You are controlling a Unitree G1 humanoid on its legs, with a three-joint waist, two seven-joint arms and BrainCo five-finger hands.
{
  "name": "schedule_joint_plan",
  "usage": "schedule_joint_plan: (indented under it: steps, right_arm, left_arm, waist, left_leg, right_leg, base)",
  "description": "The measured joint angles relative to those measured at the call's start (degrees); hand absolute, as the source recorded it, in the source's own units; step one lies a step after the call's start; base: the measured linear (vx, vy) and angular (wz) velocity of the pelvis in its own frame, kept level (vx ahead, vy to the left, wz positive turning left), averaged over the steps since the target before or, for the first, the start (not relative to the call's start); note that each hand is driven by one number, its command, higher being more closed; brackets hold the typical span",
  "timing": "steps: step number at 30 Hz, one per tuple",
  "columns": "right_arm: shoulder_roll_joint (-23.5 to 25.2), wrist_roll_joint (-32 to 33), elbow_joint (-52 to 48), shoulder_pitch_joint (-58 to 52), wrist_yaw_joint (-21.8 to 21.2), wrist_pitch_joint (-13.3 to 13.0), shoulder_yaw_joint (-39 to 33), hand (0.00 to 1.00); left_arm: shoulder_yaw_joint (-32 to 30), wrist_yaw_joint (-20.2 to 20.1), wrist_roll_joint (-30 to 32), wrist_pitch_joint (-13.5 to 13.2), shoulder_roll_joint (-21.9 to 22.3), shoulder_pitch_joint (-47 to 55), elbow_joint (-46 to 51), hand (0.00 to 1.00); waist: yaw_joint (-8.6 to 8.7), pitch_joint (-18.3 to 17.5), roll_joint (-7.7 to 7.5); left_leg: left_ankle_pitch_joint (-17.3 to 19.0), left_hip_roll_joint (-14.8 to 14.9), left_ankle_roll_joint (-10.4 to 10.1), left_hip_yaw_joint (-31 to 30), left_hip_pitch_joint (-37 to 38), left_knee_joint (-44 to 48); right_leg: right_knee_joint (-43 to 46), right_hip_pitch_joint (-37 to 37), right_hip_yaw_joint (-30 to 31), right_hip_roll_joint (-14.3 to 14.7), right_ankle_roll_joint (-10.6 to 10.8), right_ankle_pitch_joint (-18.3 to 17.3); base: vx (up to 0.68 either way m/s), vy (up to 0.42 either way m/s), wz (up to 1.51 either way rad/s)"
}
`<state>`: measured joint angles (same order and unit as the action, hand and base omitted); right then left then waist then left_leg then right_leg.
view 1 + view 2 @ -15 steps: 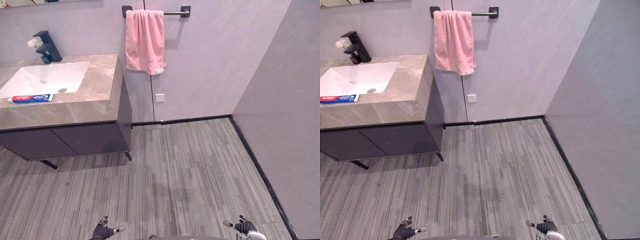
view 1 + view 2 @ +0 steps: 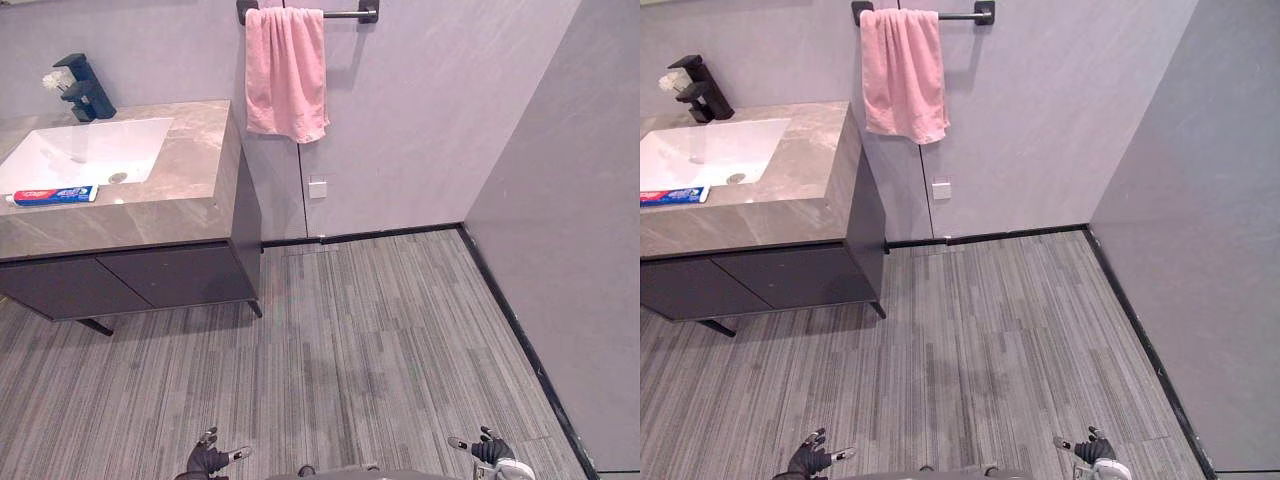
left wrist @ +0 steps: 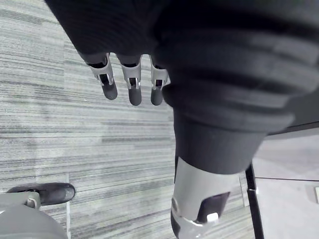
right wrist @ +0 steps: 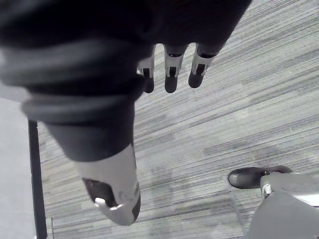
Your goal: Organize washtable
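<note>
The washtable [image 2: 190, 170], a grey stone counter on a dark cabinet, stands at the upper left with a white sink [image 2: 85, 152] set in it. A toothpaste tube [image 2: 52, 195] lies on the sink's front rim. A black faucet [image 2: 84, 88] rises behind the sink. A pink towel [image 2: 286, 70] hangs on a dark rail [image 2: 350, 13] on the wall. My left hand [image 2: 208, 461] and right hand [image 2: 488, 452] hang low over the floor, far from the counter. Both are open and hold nothing, their fingers [image 3: 131, 84] relaxed.
Grey striped flooring [image 2: 380, 340] spreads between me and the counter. Grey walls close the back and the right side, with a dark baseboard [image 2: 510, 315] along them. A small white wall plate [image 2: 318, 188] sits below the towel.
The whole picture has shifted slightly, so the camera has moved. Both hands stay low, open and empty.
</note>
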<state>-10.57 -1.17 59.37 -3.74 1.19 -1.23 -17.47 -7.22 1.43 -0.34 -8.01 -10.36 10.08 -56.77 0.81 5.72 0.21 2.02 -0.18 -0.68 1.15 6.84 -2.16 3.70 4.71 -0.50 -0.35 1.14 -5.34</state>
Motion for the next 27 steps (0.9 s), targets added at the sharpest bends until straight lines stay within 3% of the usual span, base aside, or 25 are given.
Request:
schedule_joint_plan:
  steps: [19, 25, 27]
  right_arm:
    - [0.0, -0.6, -0.3, 0.2, 0.0, 0.0, 0.2, 0.00]
    - [0.0, -0.8, -0.9, 0.9, 0.1, 0.0, 0.4, 0.00]
    - [0.0, -1.3, -1.9, 1.3, 0.1, 0.1, 0.4, 0.00]
  left_arm:
    - [0.3, 0.1, 1.0, 0.0, 0.0, -0.2, 0.0, 0.00]
    - [0.4, 0.2, 1.0, 0.0, 0.0, -0.1, 1.2, 0.00]
    - [0.5, 0.2, 1.0, 0.0, 0.0, -0.1, 2.4, 0.00]
  waist:
    - [-0.03, 0.2, -0.35]
    - [-0.26, 0.7, 0.07]
    - [-0.37, 1.1, 0.29]
  left_leg:
    - [1.1, 0.2, -0.8, 2.4, -1.2, -0.1]
    - [6.9, 0.7, 0.7, 5.4, -5.2, 8.0]
    - [9.4, 0.7, 1.3, 6.5, -6.6, 11.4]
  right_leg:
    - [-1.8, -1.2, 1.8, 0.2, 0.1, 0.3]
    - [0.5, -3.7, 4.4, 0.4, 1.0, -0.8]
    - [5.2, -6.1, 5.5, 0.3, 1.6, -3.2]
  base:
    - [0.02, -0.011, -0.06]
    - [0.03, 0.015, -0.29]
    - [0.04, 0.041, -0.28]
